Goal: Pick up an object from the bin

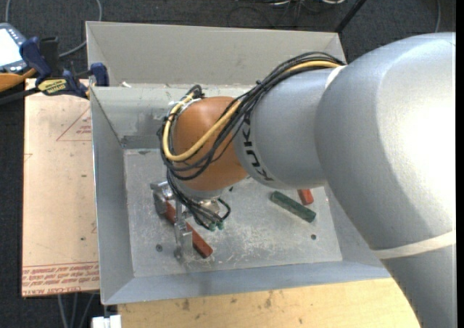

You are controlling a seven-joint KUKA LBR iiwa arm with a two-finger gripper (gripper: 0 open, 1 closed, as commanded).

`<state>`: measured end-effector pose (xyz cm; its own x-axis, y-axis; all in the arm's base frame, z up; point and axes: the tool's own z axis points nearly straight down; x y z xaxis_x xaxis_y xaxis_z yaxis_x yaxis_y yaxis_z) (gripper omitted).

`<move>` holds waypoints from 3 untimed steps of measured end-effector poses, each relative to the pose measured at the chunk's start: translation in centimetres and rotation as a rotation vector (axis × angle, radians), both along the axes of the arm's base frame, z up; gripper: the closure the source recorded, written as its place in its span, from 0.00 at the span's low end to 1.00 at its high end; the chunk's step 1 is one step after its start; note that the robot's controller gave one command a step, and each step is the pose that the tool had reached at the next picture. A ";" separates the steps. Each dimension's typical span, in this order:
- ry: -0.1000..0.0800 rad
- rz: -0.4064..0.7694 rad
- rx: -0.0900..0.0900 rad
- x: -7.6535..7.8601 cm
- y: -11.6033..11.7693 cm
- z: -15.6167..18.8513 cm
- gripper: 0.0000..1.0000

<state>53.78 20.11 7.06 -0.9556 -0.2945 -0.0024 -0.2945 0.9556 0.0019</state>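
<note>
Lying on the floor of the bin [110, 203] toward its near left, one end of a red-orange block [202, 246] sits just beside the tip of the jaws, apparently touching on their right. I cannot tell whether the jaws are released or clenched, nor whether the block is between them. The block's other end [169, 208] lies just left of the tool, a little farther back. Risk, as judged: the block looks hard-edged and low, so a closing grip could catch only a corner and skid it across the metal floor, which is smooth apart from scuffs and pale specks. The near wall is close, so a pushed block could wedge there. The rounded glossy orange cover [206, 141] and the looped yellow and black cables [168, 141] hang low over the spot. Well to the right lie a slim dark green bar [293, 205] and, just beside it, a small red piece [307, 194].
</note>
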 end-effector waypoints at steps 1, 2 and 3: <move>-0.001 -0.236 -0.001 -0.3 -7.2 0.0 0.00; 0.002 -0.235 0.000 -0.4 -7.1 0.1 1.00; -0.009 -0.213 0.003 2.5 -3.3 14.0 1.00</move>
